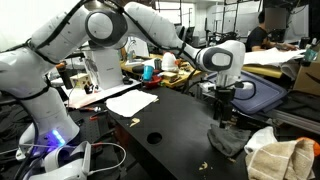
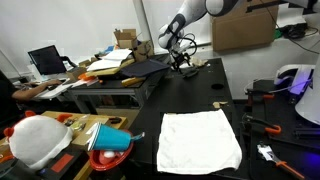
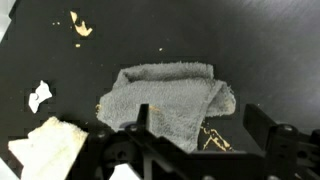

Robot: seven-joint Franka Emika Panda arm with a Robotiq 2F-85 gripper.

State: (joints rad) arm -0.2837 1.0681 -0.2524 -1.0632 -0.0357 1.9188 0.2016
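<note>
A broad black tabletop is seen in both exterior views, and a white, seven-jointed robot arm is stretched over it. Behind the table, a large brown cardboard box is seen in an exterior view; what is in it cannot be told. A flat, square white cloth is spread on the near end of the table. A small grey terry towel is laid well apart from it, at the far end; it is folded over loosely into a rumpled, roughly rectangular wad with rounded corners and a looped, nubbly surface. In an exterior view it is seen as a low grey heap near the table's edge. The black two-fingered gripper is held directly above the towel, apart from it, with its jaws spread wide and nothing pinched between them. A torn white paper scrap and a smaller yellow crumb are scattered on the black surface beside the towel.
</note>
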